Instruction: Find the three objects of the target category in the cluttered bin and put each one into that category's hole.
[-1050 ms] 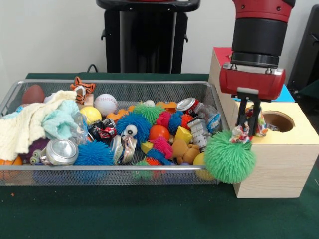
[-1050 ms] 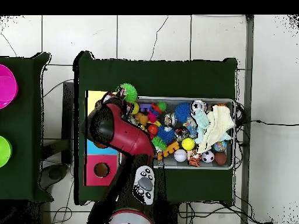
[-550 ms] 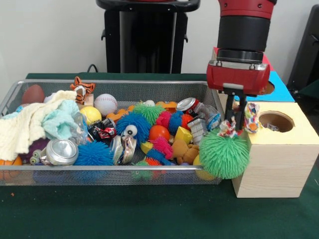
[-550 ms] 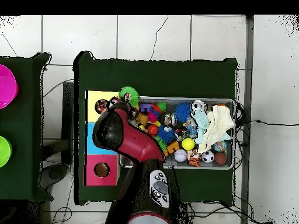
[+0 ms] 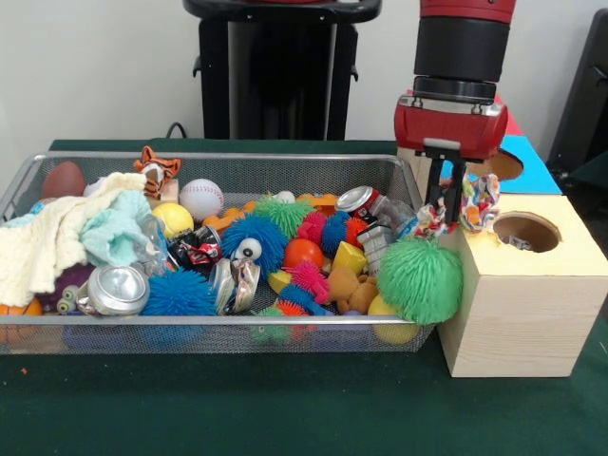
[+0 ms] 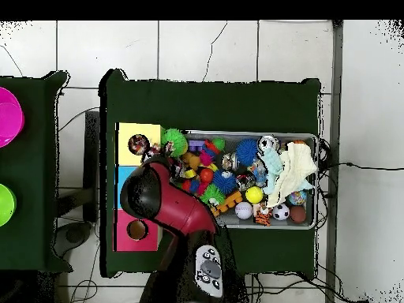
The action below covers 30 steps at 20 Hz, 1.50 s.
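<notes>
Dark green cloth covers the table (image 5: 285,408), and on it nearest the camera sit a wire mesh bin (image 5: 190,332) crowded with toys and, to its right, a pale wooden box (image 5: 522,304) with a round hole (image 5: 527,231) in its yellow top. A green spiky ball (image 5: 420,280) hangs from the gripper at the bin's right end, against the box's left wall. Just above it the gripper (image 5: 454,204) pinches a multicoloured knotted rope toy (image 5: 480,202), which hangs at the box's near-left top corner, left of the hole. Further back in the bin lie a baseball (image 5: 200,199), a tiger toy (image 5: 155,167) and a crushed can (image 5: 358,200); cream cloth (image 5: 47,237) drapes the left end.
</notes>
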Each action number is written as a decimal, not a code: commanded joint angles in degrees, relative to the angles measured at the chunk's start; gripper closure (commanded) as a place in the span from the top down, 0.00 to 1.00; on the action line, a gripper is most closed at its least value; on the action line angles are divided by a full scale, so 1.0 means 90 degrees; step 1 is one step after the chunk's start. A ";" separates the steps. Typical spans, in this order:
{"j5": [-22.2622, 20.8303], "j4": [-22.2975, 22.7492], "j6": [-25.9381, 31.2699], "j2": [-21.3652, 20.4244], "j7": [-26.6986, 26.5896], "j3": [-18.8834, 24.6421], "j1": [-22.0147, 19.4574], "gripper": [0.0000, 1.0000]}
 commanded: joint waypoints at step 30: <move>0.1437 -0.0090 0.0207 0.0325 0.1779 -0.0497 0.1228 0.00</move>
